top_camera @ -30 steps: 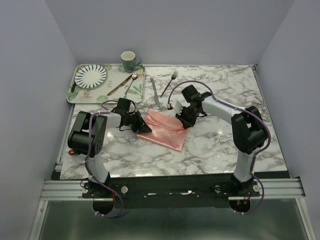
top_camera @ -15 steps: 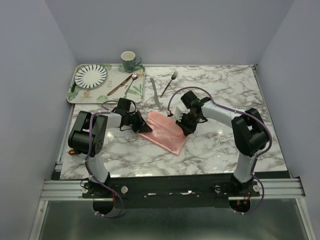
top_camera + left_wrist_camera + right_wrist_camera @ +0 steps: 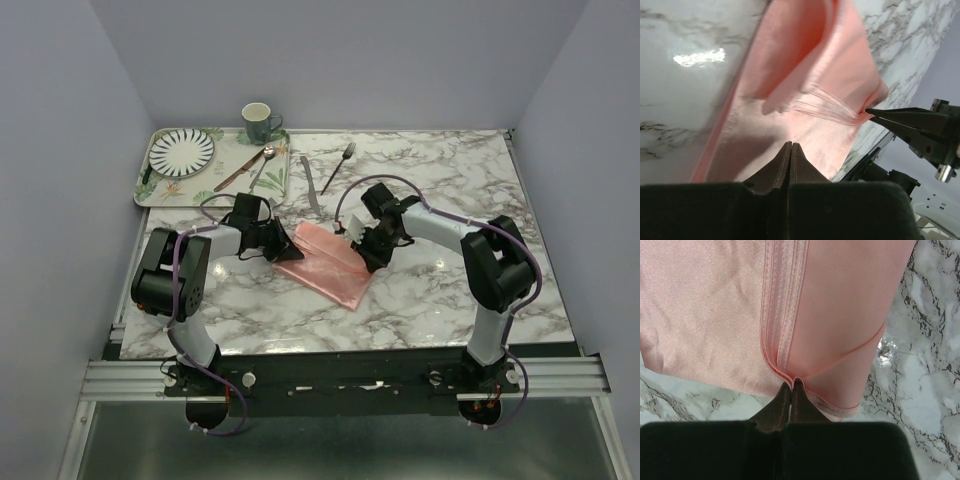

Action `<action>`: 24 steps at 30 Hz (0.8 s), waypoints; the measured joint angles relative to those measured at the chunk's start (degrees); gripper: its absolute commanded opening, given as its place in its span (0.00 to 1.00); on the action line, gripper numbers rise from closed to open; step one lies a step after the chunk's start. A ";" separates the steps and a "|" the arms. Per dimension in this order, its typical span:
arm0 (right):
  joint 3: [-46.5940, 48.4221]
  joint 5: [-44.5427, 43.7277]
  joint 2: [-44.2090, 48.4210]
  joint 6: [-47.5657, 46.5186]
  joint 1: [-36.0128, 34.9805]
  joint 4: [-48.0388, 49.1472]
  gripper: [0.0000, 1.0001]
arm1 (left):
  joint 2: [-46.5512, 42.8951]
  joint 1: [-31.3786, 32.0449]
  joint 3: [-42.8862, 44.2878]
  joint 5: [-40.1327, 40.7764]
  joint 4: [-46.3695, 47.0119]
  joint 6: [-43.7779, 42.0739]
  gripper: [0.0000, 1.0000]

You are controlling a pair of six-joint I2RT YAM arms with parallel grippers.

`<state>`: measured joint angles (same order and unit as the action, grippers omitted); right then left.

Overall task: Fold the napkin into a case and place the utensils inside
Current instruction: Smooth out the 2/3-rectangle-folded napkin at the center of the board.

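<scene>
The salmon-pink napkin lies folded into a slanted band in the middle of the marble table. My right gripper is at its right edge, shut on the doubled hem of the napkin. At the cloth's left end my left gripper is shut, its tips low over the napkin with no cloth seen between them. A ridge of cloth runs to the right gripper. The silver fork and knife lie on the table behind the napkin.
A floral tray at the back left holds a striped plate, a spoon and a brown-handled utensil. A green mug stands at the tray's far corner. Grey walls close in the table's sides and back.
My right gripper has drawn the napkin's edge slightly toward me. The left gripper has shifted slightly away along the cloth's left end.
</scene>
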<state>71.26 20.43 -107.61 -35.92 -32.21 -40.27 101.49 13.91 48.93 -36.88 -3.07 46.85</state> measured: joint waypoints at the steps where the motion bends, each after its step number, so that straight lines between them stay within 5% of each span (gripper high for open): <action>1: 0.04 -0.02 -0.02 0.02 0.00 0.07 0.01 | -1.20 0.00 0.00 0.02 -0.04 -0.87 0.17; 5: 0.50 -0.02 -0.24 0.11 0.00 0.35 0.01 | -5.53 0.04 0.42 0.00 0.04 -2.93 0.22; 14: 2.58 -0.20 -0.44 0.61 0.00 0.11 0.01 | -4.92 2.19 0.66 0.55 0.31 -3.96 0.05; 24: 4.33 1.25 -0.37 3.02 -0.79 -0.70 0.01 | 1.46 2.56 1.09 1.51 -1.57 -2.05 0.00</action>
<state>75.59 21.67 -107.98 -32.91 -32.99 -40.97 102.96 16.47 50.02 -35.38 -4.64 44.80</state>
